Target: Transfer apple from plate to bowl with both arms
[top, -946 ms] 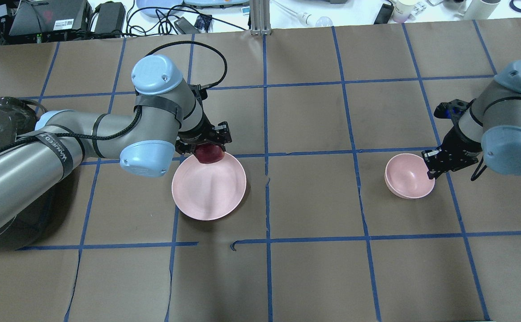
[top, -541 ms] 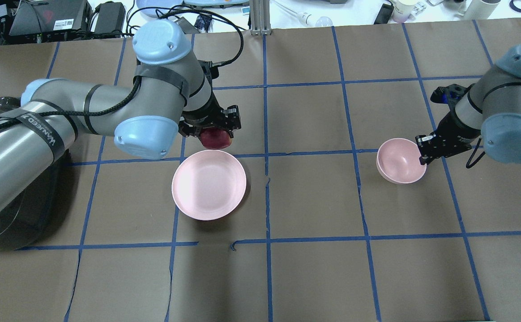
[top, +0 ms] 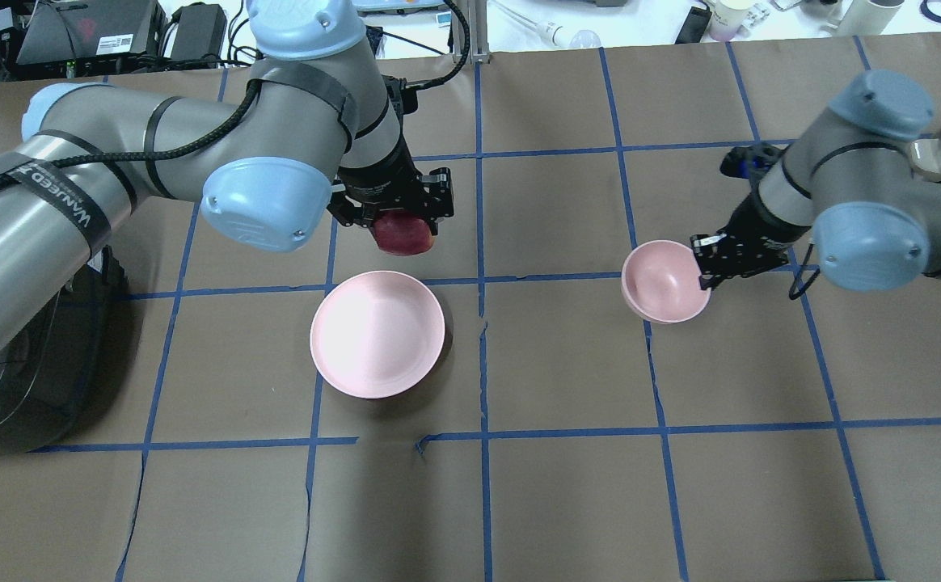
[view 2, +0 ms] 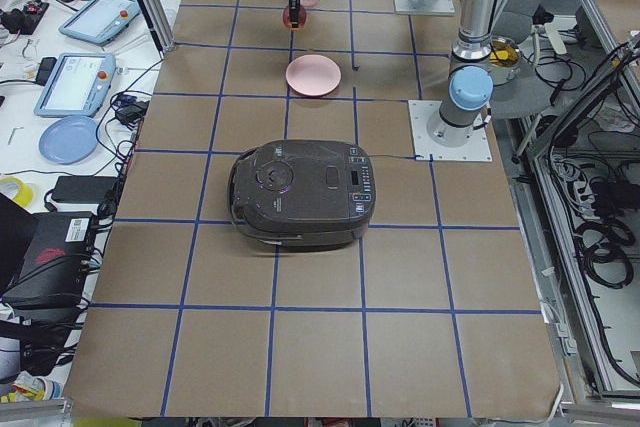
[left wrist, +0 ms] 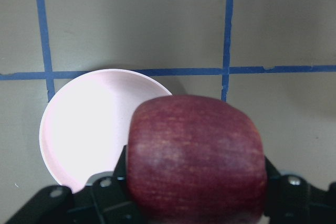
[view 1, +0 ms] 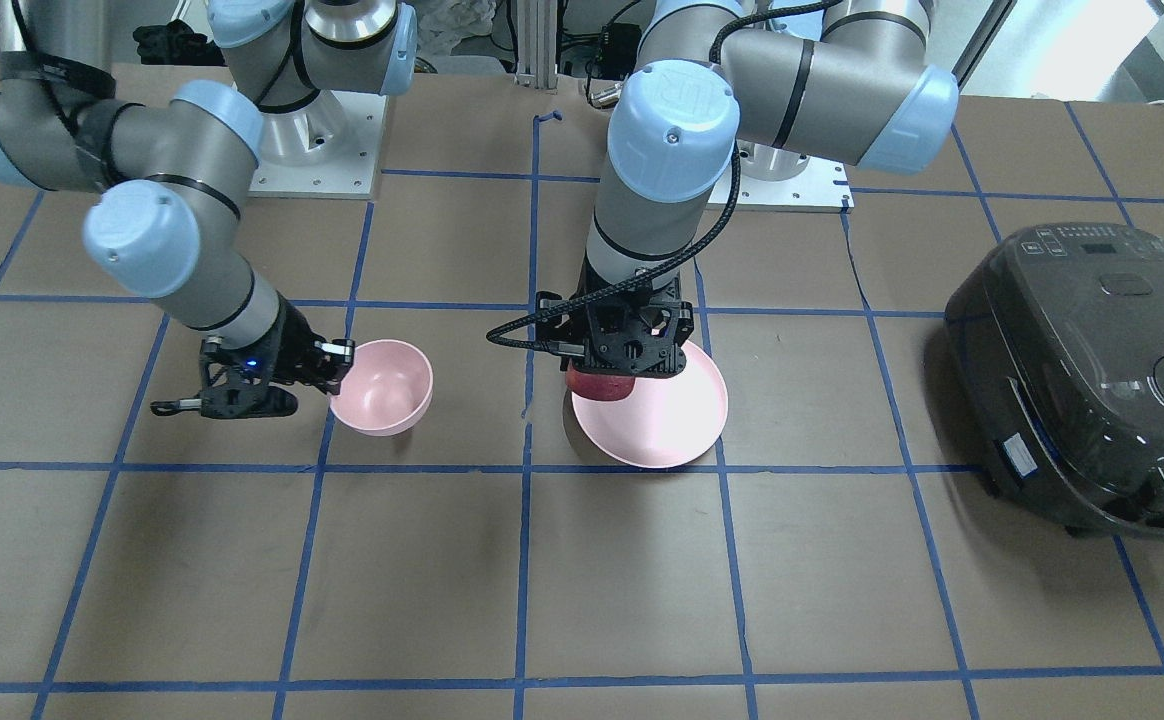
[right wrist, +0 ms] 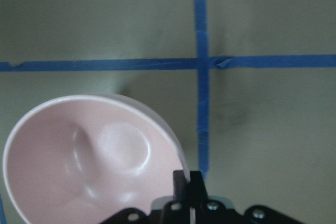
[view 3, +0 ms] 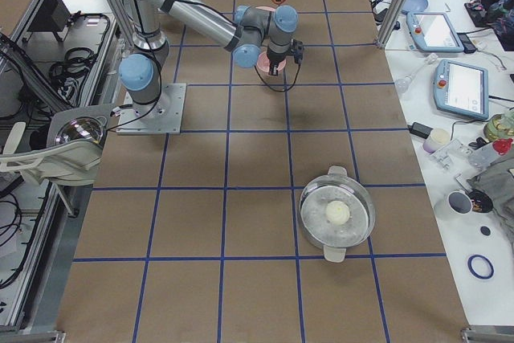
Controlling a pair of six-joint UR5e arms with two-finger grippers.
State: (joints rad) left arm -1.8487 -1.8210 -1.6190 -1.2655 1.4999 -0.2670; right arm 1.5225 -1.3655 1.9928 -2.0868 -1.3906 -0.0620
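Dark red apple (top: 403,234) in my left gripper (top: 396,217), 12 o'clock of the wide pink plate (top: 377,356), small deep pink bowl (top: 663,281) at 2 o'clock, my right gripper (top: 705,267) on its 3 o'clock rim.

Brown-covered table (top: 567,501), blue tape grid (top: 479,202). Black rice cooker (view 1: 1092,380) at one end, lidded steel pot (view 3: 337,213) at other. White bench (view 2: 100,159), tablets (view 2: 75,82), cables.

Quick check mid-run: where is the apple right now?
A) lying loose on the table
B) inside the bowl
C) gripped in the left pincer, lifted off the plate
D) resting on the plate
C: the left pincer is shut on the apple, held up clear of the bare plate, and the bowl, pinched at its rim by the right pincer, is empty.
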